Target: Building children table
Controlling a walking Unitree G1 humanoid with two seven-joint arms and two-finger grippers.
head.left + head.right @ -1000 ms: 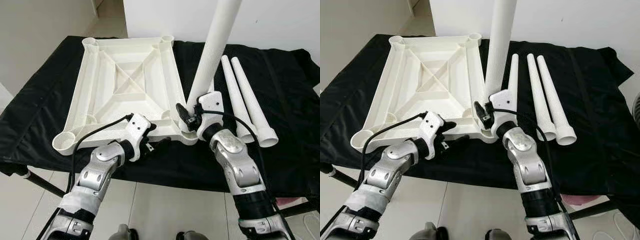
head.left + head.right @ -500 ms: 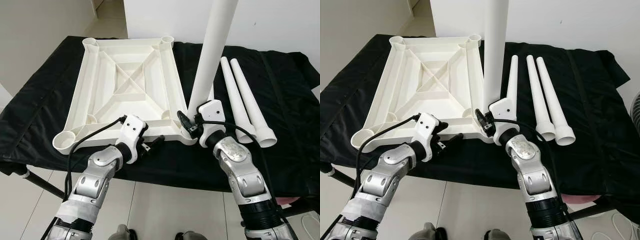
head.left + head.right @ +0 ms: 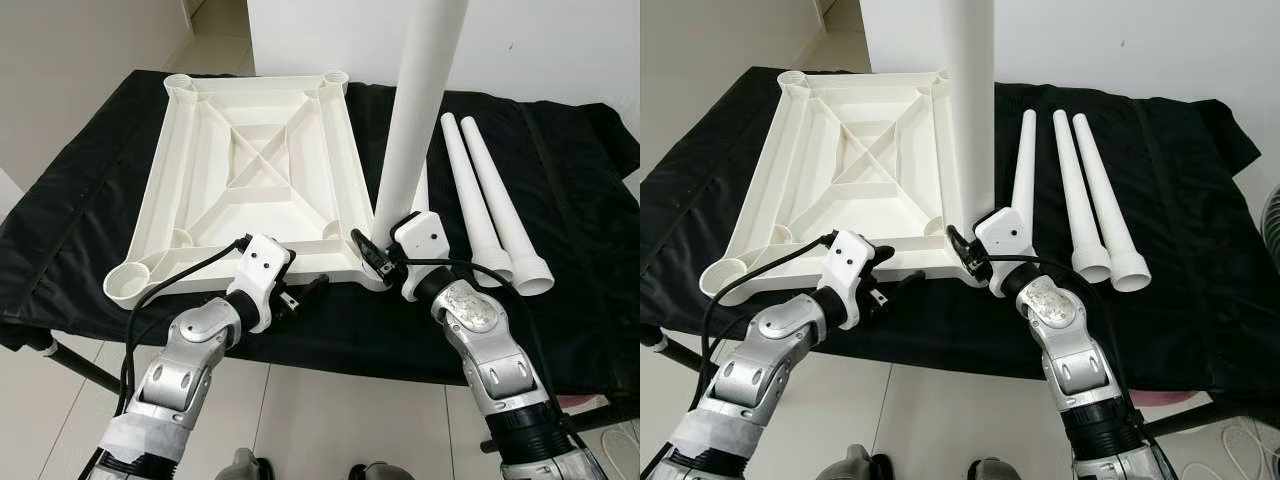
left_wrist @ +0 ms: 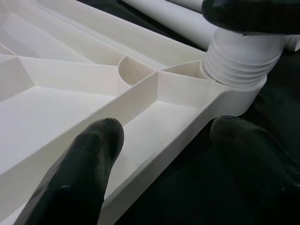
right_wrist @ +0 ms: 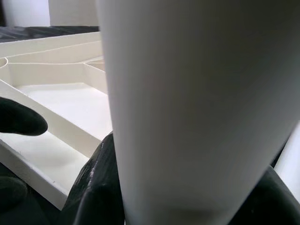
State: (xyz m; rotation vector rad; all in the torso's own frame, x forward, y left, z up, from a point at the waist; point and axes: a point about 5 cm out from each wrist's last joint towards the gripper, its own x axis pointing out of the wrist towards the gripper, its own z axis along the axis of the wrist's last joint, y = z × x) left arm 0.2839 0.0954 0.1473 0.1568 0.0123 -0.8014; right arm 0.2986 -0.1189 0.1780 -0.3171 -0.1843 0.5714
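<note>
While the long white plastic table leg stands nearly upright, its threaded foot sits in the near right corner socket of the upturned white plastic tabletop, which lies ribs-up on the black cloth-covered table. The right hand is low on the leg, its black fingers pinching the shaft just above the socket, so the leg's long axis rises straight up from that hand. The left hand is at the tabletop's near edge, just left of that corner, its fingers spread either side of the rim. Three more white tapered legs lie flat on the cloth to the right of the standing leg.
</note>
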